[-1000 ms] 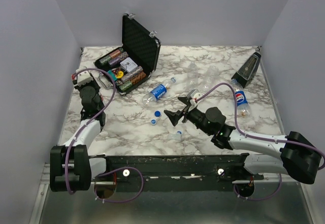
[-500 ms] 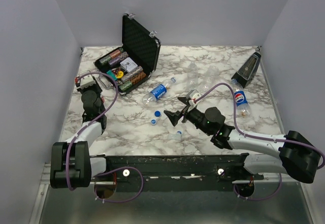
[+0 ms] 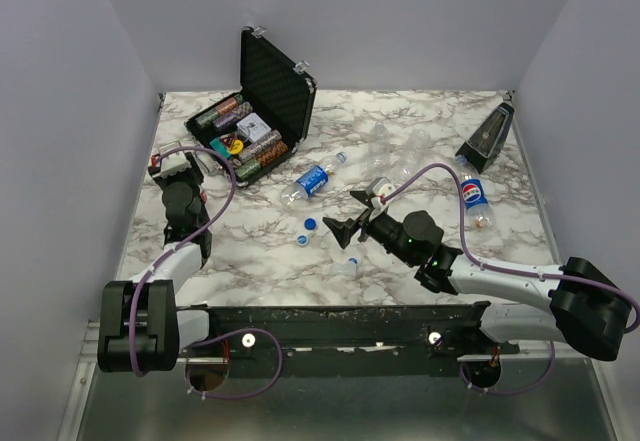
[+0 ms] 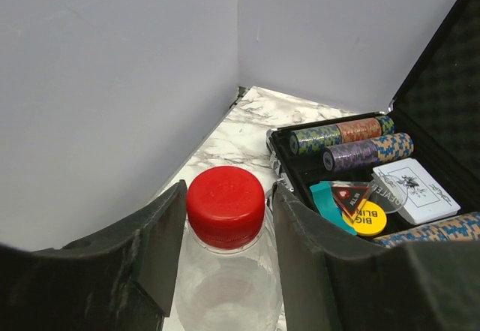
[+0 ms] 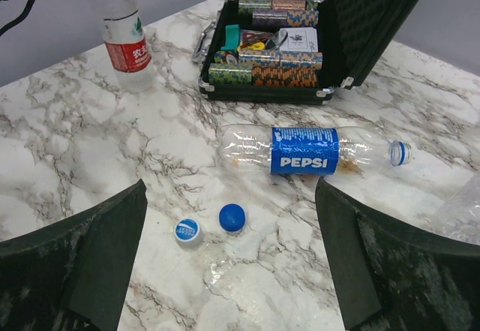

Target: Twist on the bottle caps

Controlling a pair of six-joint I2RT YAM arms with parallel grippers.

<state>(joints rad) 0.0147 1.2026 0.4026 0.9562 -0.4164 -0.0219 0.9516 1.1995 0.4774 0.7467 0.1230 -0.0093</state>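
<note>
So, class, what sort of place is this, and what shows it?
Probably a robot test cell: plain grey walls box in a marble-patterned table, two robot arms are mounted on a rail at its near edge, and props lie about, a poker chip case and a Pepsi bottle.

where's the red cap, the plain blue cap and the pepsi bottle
red cap (image 4: 225, 196), left wrist view, on its flat top
plain blue cap (image 5: 232, 216), right wrist view, centre of its top
pepsi bottle (image 5: 304, 151), right wrist view, on its blue label
</note>
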